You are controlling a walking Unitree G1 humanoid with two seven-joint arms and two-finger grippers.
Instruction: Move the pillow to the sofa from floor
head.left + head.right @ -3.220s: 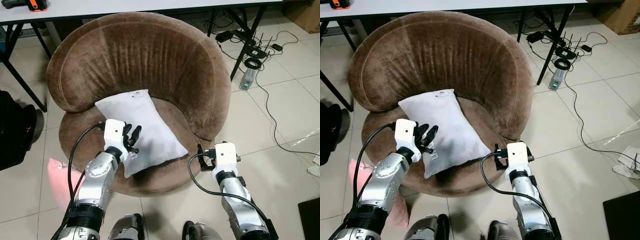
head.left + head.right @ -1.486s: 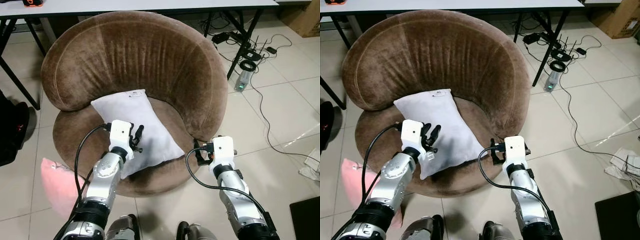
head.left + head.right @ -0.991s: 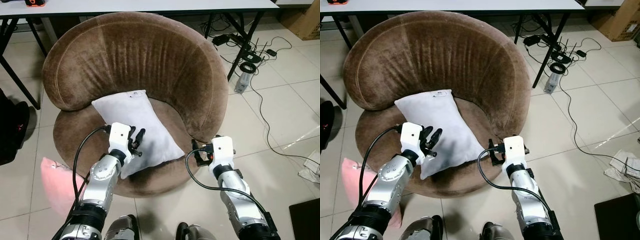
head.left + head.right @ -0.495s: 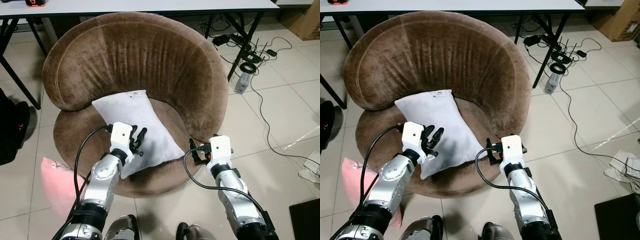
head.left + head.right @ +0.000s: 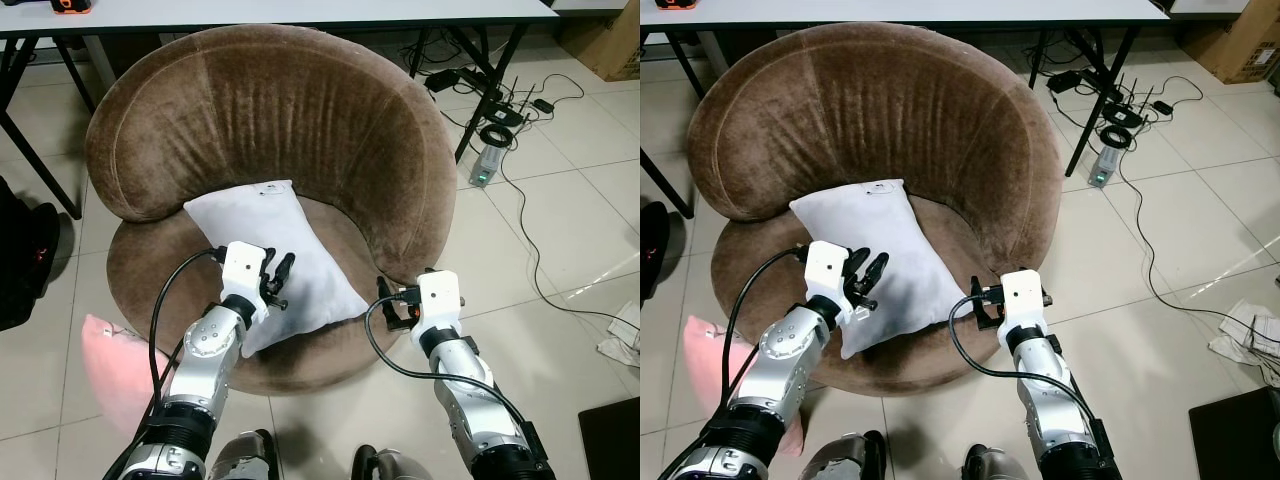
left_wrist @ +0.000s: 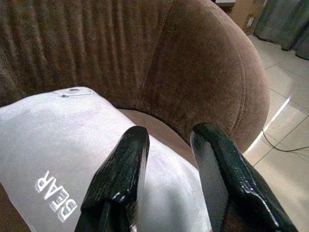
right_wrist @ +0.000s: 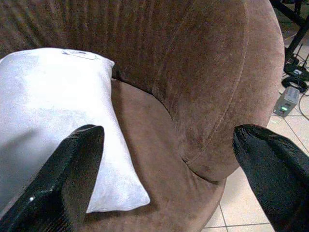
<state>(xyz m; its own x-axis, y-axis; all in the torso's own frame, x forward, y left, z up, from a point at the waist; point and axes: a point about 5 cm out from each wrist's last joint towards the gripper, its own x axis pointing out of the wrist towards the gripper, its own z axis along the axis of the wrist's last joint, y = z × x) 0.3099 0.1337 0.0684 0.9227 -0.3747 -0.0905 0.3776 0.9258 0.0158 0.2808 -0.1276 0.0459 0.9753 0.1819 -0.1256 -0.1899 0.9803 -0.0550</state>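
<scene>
Left eye view gives us the white pillow [image 5: 272, 257] lying flat on the seat of the brown sofa [image 5: 270, 120], a round tub chair, its near corner reaching toward the seat's front edge. Over the last few seconds the pillow has kept its place on the seat, and the small shifts of the whole picture we put down to the head camera moving.

What has changed is slight. Our left end effector [image 5: 276, 277] has stayed over the pillow's near edge, fingers parted and holding nothing; in the left wrist view the pillow shows through the gap between them. From these angles we cannot be sure whether the fingertips touch the fabric or hang just above it. Our right end effector [image 5: 980, 303] has crept a little nearer to the seat's front right edge, and its fingers stand wide apart and empty.

We judge the move essentially done: the pillow is off the floor and released. A pink cushion [image 5: 112, 365] lies on the tiled floor [image 5: 560, 210] beside the sofa base. Beyond the sofa stands a table [image 5: 300, 10], with cables [image 5: 520, 110] on the tiles to the right.
</scene>
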